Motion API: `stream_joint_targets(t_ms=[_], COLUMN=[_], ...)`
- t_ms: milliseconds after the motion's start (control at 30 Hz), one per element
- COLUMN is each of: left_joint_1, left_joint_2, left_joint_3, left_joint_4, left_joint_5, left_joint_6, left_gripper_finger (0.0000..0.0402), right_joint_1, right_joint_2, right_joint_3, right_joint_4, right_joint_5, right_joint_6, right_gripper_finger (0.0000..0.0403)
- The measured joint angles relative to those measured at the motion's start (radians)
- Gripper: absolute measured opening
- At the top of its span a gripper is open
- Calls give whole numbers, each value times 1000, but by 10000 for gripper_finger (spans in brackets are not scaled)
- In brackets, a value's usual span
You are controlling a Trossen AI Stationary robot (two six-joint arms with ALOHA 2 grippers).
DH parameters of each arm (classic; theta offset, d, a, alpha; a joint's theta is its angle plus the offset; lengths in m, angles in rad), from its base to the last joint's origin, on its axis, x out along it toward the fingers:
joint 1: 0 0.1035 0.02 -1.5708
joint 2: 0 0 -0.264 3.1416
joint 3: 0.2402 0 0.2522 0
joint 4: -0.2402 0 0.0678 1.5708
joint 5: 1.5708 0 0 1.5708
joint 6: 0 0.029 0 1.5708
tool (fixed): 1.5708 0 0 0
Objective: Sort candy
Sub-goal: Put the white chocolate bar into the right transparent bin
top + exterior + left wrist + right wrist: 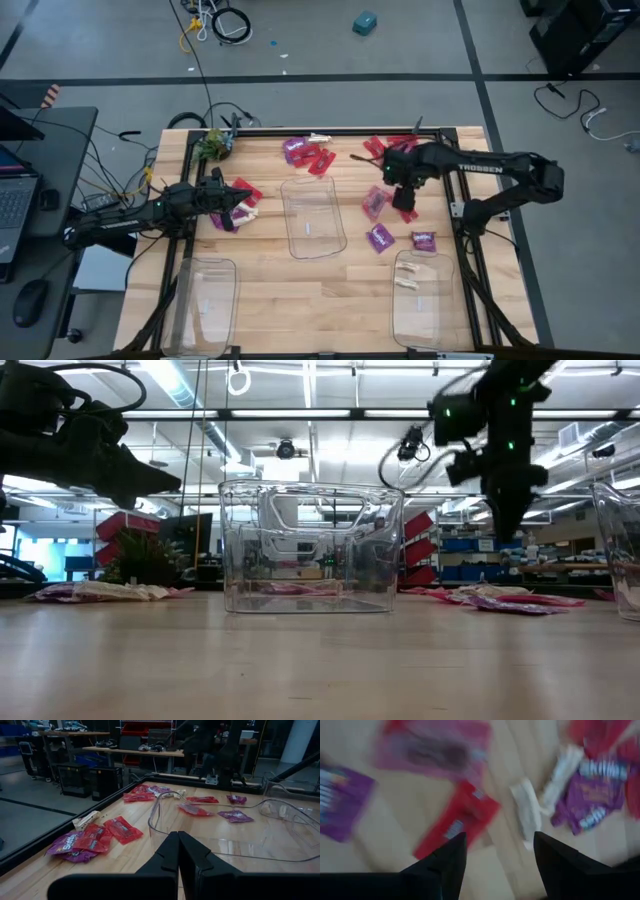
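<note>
**Sorting candy on a pale wood table, two dark arms hover over scattered packets**

Hanging above the right half of the butcher-block table (270, 300), the right gripper (500, 857) holds its two dark fingers spread apart over a flat, glossy red packet (457, 822), whose long axis runs diagonally between them. Just beside it lie two whitish-cream wrapped pieces (527, 810), narrow and crinkled, and a purple packet (592, 795) with white lettering. Another purple packet (340, 807) sits well apart from these.

At the table's left edge the left gripper (178, 851) has its fingers pressed together, nothing between them. Near it a small heap of shiny red and purple packets (92, 839) overlaps, with a cream piece (86, 819) lying alongside.

More candy (308, 153) is strewn along the far edge. Three clear, rounded-corner plastic bins stand open: the centre bin (313, 217), the near-left bin (205, 300), and the near-right bin (422, 295), which holds a few cream pieces (407, 282).
</note>
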Motion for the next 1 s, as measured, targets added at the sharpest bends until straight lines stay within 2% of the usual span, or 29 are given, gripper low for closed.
stream_joint_targets(t_ms=[133,367,700,867,1000], left_joint_1=[0,0,0,0,0], left_joint_2=[0,0,0,0,0], left_joint_3=[0,0,0,0,0], left_joint_4=[0,0,0,-1,-1], left_joint_5=[0,0,0,0,0], left_joint_6=[1,1,1,1,1], left_gripper_finger=[6,6,6,6,6], right_joint_1=[-98,-205,-269,-298,-311], right_joint_2=[0,0,0,0,0], right_joint_3=[-73,-190,-234,-262,-271], right_joint_4=[56,154,287,325,341], right_joint_5=[-6,-10,-11,-80,-91], right_joint_6=[-71,-159,-213,-229,-227], right_gripper_finger=[215,208,163,144,129])
